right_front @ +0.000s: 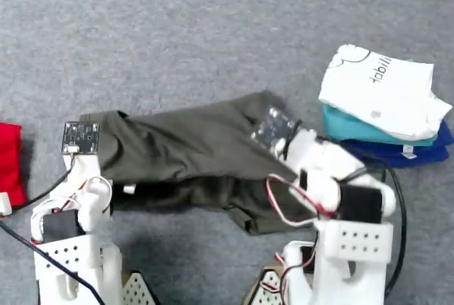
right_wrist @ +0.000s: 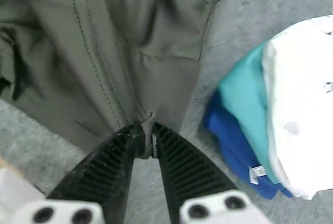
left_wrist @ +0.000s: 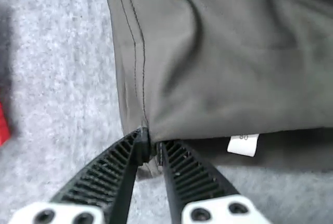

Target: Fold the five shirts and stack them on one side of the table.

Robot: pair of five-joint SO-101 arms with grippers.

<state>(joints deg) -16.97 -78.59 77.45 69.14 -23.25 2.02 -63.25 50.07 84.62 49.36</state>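
An olive-green shirt (right_front: 191, 152) lies stretched across the middle of the grey table, partly folded over itself. My left gripper (left_wrist: 148, 148) is shut on the olive shirt (left_wrist: 218, 52) at a hemmed corner, at the shirt's left end in the high view (right_front: 99, 167). My right gripper (right_wrist: 147, 139) is shut on an edge of the olive shirt (right_wrist: 114, 47) at its right end. A stack of folded shirts sits at the table's right: white (right_front: 383, 92) on top, teal (right_front: 351, 129) under it, blue (right_front: 408, 150) at the bottom. A red shirt (right_front: 10, 163) lies at the left edge.
The grey table (right_front: 177, 50) runs wide and bare behind the olive shirt. A white size tag (left_wrist: 243, 145) shows on the shirt's lower layer. The stack (right_wrist: 281, 109) lies close beside my right gripper. Both arm bases stand at the near edge.
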